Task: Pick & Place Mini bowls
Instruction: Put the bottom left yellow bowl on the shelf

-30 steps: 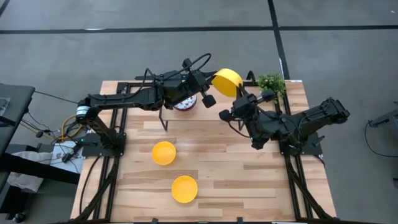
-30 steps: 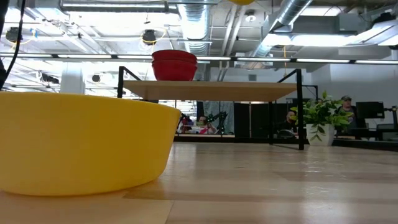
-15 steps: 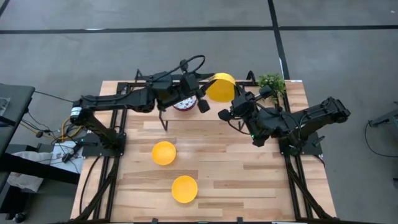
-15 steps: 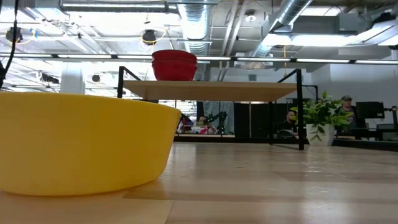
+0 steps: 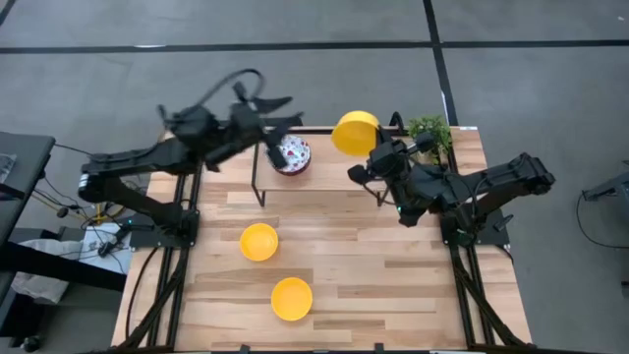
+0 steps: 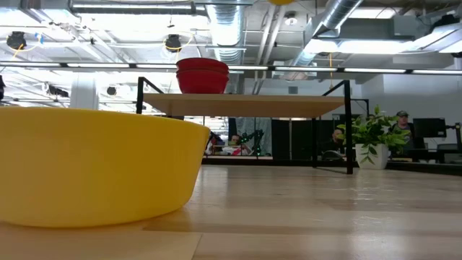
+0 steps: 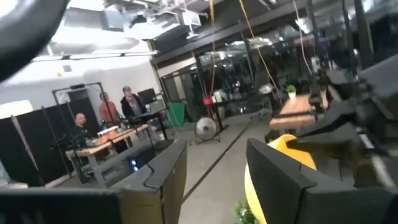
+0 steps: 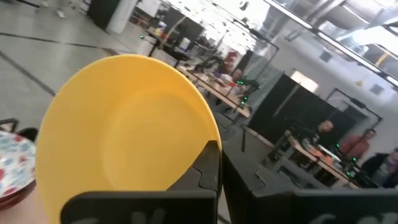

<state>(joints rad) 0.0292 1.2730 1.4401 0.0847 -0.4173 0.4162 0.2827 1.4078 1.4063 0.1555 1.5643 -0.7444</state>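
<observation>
Yellow bowl [image 5: 355, 132] sat pinched by its rim in the right gripper [image 5: 371, 157], whose fingers were closed on it, tilted up above the back of the table [image 5: 393, 275] near the small plant [image 5: 429, 130]. In the right wrist view the same bowl [image 8: 127, 124] showed its hollow side, with one dark finger [image 8: 208, 168] pressed over the rim.

A stack of speckled red bowls [image 5: 292, 155] stood on the raised wooden shelf [image 6: 242, 105] at the back; from the low view their red outsides [image 6: 203, 76] showed. Two more yellow bowls lay on the table, one near the middle [image 5: 259, 241] and one nearer the front edge [image 5: 292, 298], well apart from both arms.

The left gripper [image 5: 278, 110] was lifted off to the left of the shelf, its fingers [image 7: 165, 177] spread and holding nothing.
</observation>
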